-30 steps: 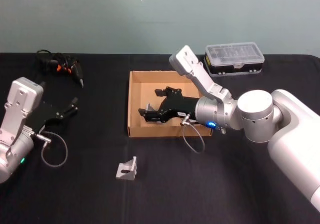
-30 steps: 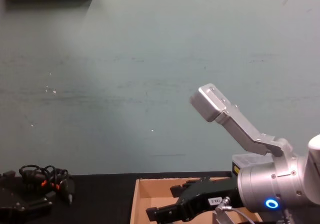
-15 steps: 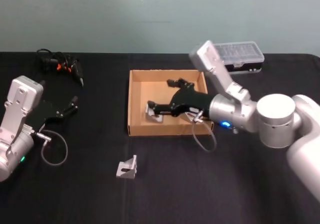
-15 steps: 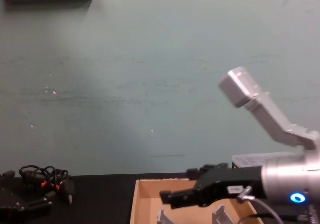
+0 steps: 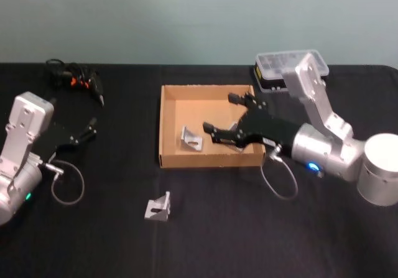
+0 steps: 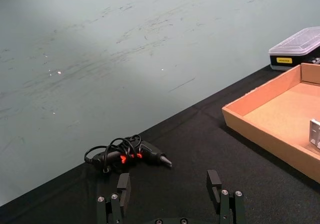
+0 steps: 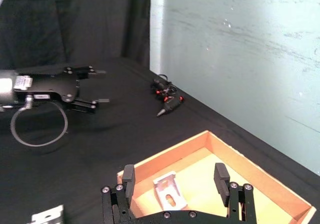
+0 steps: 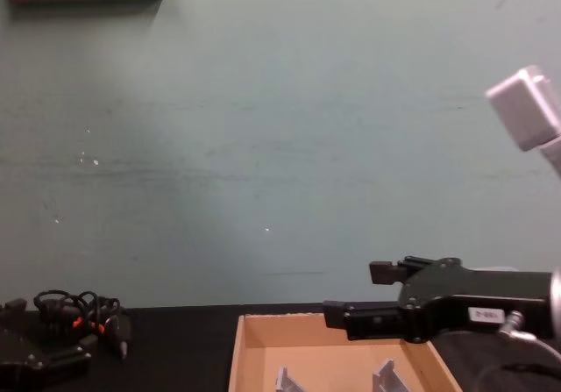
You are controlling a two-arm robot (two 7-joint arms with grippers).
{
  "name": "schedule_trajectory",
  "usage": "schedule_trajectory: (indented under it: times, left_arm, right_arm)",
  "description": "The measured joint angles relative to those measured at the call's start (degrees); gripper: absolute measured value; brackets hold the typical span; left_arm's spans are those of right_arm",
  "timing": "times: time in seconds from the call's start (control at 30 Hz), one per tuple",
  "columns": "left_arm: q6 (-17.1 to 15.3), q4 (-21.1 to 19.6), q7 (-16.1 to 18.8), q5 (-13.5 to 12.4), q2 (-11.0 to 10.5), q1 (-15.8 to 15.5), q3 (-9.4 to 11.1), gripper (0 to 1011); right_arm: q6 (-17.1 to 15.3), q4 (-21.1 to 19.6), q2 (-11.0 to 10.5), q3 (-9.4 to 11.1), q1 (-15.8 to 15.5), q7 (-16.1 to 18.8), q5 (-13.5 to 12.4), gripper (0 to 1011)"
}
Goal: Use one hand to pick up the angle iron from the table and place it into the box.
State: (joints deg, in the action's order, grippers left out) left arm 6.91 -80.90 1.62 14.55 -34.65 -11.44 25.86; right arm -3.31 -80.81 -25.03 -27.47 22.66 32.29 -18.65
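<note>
An angle iron (image 5: 191, 138) lies inside the box (image 5: 211, 161), near its left wall. A second angle iron (image 5: 158, 208) stands on the table (image 5: 217, 228) at the box's 7 o'clock. At 3 o'clock of the boxed piece, the right gripper (image 5: 219, 112) hovers with fingers spread, holding nothing. The left gripper (image 6: 169, 181), also spread, is parked at the table's 9 o'clock.

No legible text anywhere, yellow label (image 6: 283, 60) on the clear-lidded plastic case (image 6: 298, 42), print too small to read, small white sticker (image 8: 485, 315) on the right gripper (image 8: 349, 290), characters illegible
</note>
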Motion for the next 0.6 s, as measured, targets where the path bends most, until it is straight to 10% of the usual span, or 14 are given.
schedule_trajectory:
  times: [0.6]
  left_arm:
    - [0.00,0.00,0.00,0.00,0.00,0.00,0.00,1000]
  right_arm:
    - [2.82,-9.92,-7.07,1.16,-7.85,3.09,-4.44,1004]
